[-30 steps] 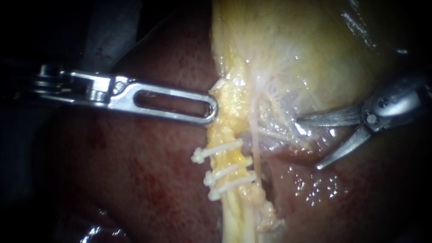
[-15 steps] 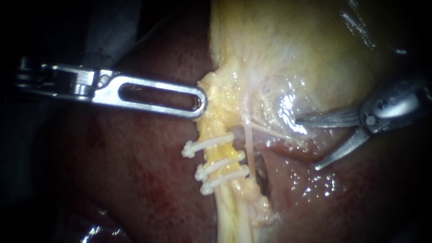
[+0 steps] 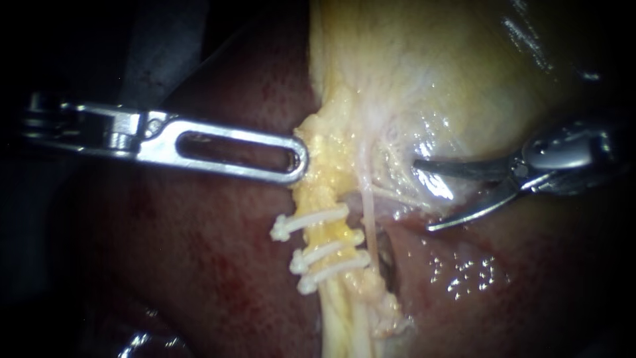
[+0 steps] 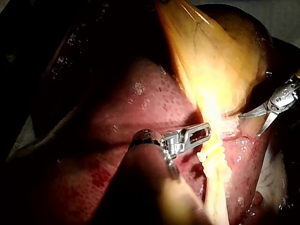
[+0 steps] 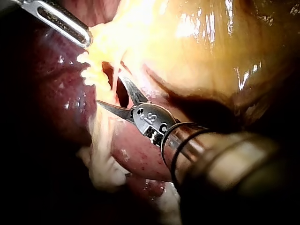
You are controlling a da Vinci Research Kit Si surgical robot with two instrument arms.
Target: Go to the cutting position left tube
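Cutting approach to the left tube, endoscope view. The left tube (image 3: 334,233) is a yellowish, fat-coated cord that runs downward at mid-field. It lies beside the dark red, finely mottled liver (image 3: 199,265) and below the pale, glistening gallbladder (image 3: 430,66). Three white clips (image 3: 311,220) cross it like small ribbed bars, one above and two close together below, with a short bare stretch between them.

The left instrument (image 3: 299,159) is a flat, slotted steel end effector, pressed together. It appears to pinch the edge of the lumpy yellow fat (image 3: 324,172) just above the upper clip, though the flat-on view hides the contact itself.

The right instrument (image 3: 424,197) ends in two slim curved blades, spread and holding nothing. They lie against the wet membrane near the gallbladder's neck, apart from the tube. A thin pale strand (image 3: 368,229) lies between the blades and the clipped cord.

To do the step well, the spread blades should probably pass the pale strand without snagging it. They should then straddle the bare stretch squarely, one blade on each side. The tips must stay clear of the clips and of the soft liver behind, while the left end effector keeps the cord taut.
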